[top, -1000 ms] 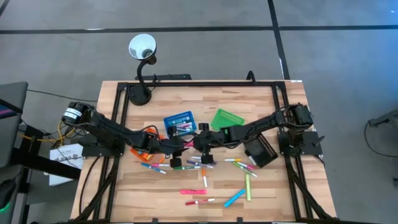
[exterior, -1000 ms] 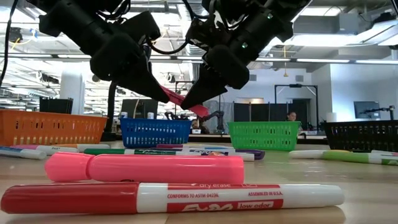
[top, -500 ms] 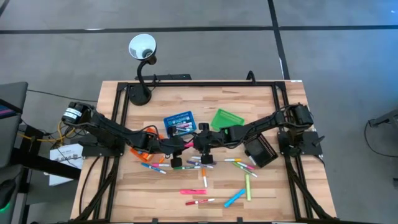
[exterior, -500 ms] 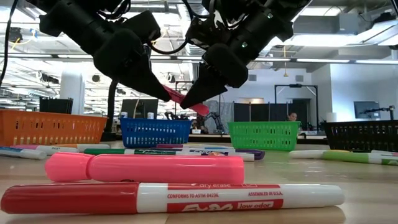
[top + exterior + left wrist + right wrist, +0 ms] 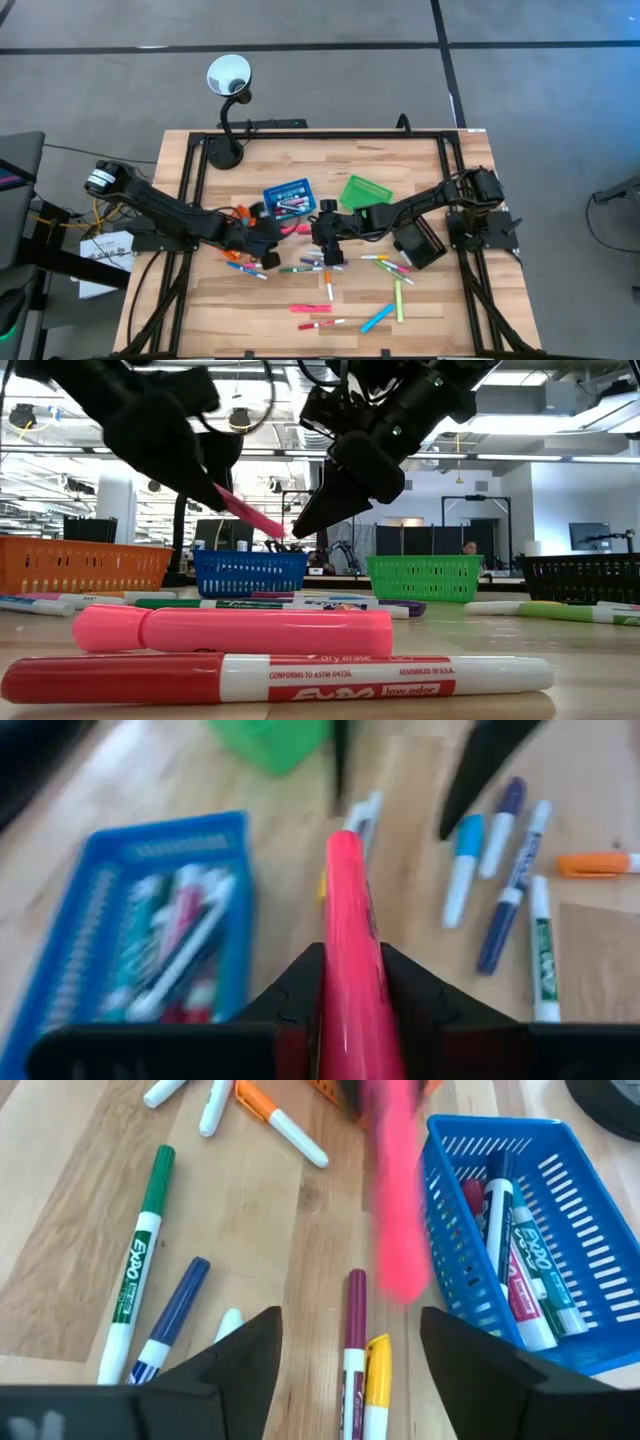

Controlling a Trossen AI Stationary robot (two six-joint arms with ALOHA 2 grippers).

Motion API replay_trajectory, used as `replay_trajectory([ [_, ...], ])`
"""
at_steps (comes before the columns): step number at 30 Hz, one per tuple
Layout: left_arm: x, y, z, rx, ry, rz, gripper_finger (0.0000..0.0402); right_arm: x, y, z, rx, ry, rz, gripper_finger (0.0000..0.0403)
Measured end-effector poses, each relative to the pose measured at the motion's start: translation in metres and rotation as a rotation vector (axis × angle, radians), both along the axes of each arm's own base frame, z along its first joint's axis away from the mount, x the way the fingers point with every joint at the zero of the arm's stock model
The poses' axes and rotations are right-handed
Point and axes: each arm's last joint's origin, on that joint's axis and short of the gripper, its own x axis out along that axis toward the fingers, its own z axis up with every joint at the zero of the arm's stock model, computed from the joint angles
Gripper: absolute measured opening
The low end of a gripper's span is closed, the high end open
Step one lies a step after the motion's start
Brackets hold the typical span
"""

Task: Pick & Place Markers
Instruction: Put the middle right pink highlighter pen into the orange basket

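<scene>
A pink marker (image 5: 345,890) hangs in the air over the table's middle, with my left gripper (image 5: 352,958) shut on it, just left of the blue basket's near corner (image 5: 268,232). My right gripper (image 5: 350,1370) stands open just right of it (image 5: 325,235). The marker's free end (image 5: 393,1210) lies ahead of its fingers, not between them. Many other markers (image 5: 330,290) lie scattered on the wooden table (image 5: 420,310). Several more lie inside the blue basket (image 5: 288,197). My left gripper pinches the pink marker's rear part (image 5: 350,982) between its two fingers. The marker runs along the fingers and sticks out forward past their ends. It (image 5: 250,515) is lifted clear of the table and slants down toward my right gripper.
A green basket (image 5: 362,190) stands right of the blue one and a black basket (image 5: 420,240) under my right arm. An orange basket (image 5: 80,563) sits at the left, partly under my left arm. A desk lamp (image 5: 228,80) stands at the far edge.
My right gripper has opened and let go of the pink marker. My left gripper has closed on it and drawn back toward the table's left edge, carrying the marker away from the right fingers, clear of the table.
</scene>
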Motion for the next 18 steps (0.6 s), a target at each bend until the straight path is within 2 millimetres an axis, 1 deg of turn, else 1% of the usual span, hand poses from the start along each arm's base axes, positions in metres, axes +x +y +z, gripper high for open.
replay_trajectory([
  [4,-0.032,0.003,0.022,-0.090,-0.005,0.082,0.0071,-0.001,0.000,-0.001,0.013,0.010,-0.015,0.0234],
  [8,-0.066,0.008,0.035,-0.150,0.024,0.150,0.0074,-0.002,0.000,-0.002,0.011,0.024,-0.014,0.0234],
  [13,-0.097,0.017,0.040,-0.216,0.082,0.274,0.0075,-0.002,0.000,-0.002,0.025,0.027,-0.028,0.0234],
  [16,-0.106,0.020,0.037,-0.230,0.135,0.345,0.0075,-0.002,0.000,-0.002,0.032,0.027,-0.033,0.0234],
  [18,-0.108,0.021,0.034,-0.257,0.179,0.378,0.0075,-0.002,0.000,-0.002,0.032,0.031,-0.033,0.0234],
])
